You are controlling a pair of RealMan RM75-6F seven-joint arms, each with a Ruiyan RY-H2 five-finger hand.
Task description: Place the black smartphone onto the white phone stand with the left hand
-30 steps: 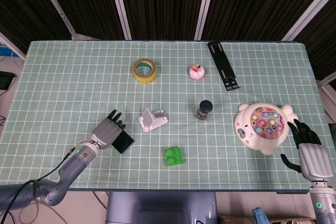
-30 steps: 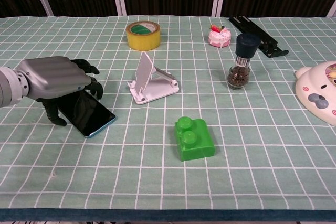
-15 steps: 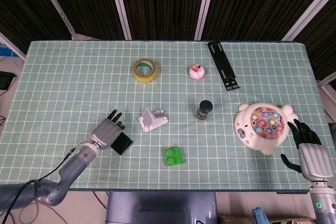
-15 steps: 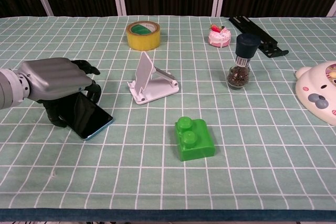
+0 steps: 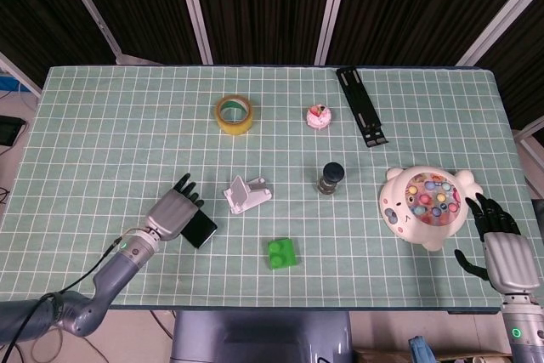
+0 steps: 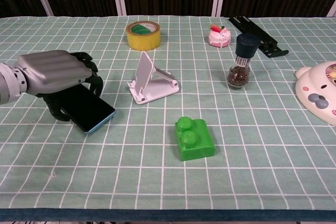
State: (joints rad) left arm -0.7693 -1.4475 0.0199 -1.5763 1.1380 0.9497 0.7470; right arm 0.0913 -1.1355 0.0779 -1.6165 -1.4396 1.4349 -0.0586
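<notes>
The black smartphone (image 5: 202,230) (image 6: 88,110) with a light blue edge is at the front left, tilted, one end under my left hand (image 5: 174,212) (image 6: 52,72). That hand grips it, fingers curled over the far side and thumb on the near side. The white phone stand (image 5: 246,194) (image 6: 149,81) sits on the table just right of the phone, its back plate upright and nothing on it. My right hand (image 5: 501,248) hovers at the table's front right corner with its fingers apart and holding nothing; the chest view does not show it.
A green brick (image 5: 283,253) (image 6: 195,139) lies in front of the stand. A pepper grinder (image 5: 330,178), a pink cake toy (image 5: 319,116), a yellow tape roll (image 5: 235,114) and a black bracket (image 5: 362,106) stand further back. A white animal toy (image 5: 425,204) sits at the right.
My left hand has closed around the smartphone and raised it slightly; the phone's free end has swung a little toward the stand. The right hand has not moved.
</notes>
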